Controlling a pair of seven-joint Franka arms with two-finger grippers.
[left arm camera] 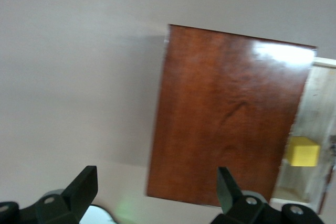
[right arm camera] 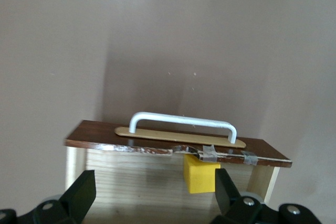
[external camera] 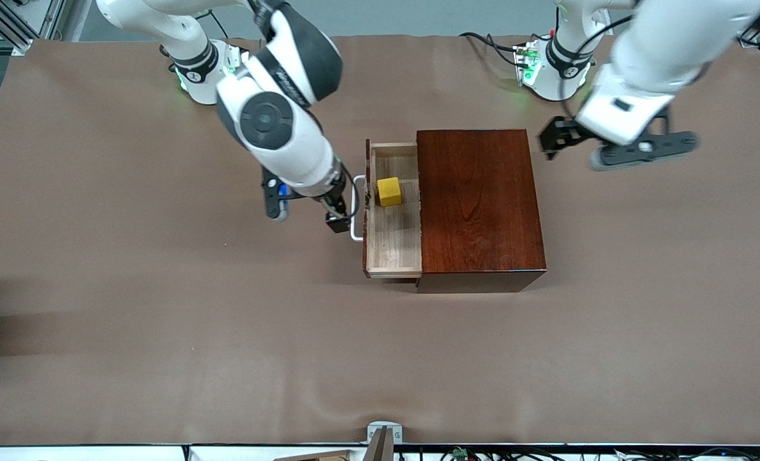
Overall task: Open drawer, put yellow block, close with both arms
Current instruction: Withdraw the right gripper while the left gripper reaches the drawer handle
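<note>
- The drawer is open — pulled out from the box toward the right arm's end of the table, at the box's 9 o'clock in the front view.
- The yellow block sits inside the drawer tray, close to the drawer front.
- The right gripper hangs over the table just beside the white handle, fingers apart, holding nothing.
- The left gripper hovers at the box's 2 o'clock, fingers apart, empty.
- Judgement: the drawer looks rigid and light — it should slide in with a flat push on its front or handle, while the glossy box may need bracing.
</note>
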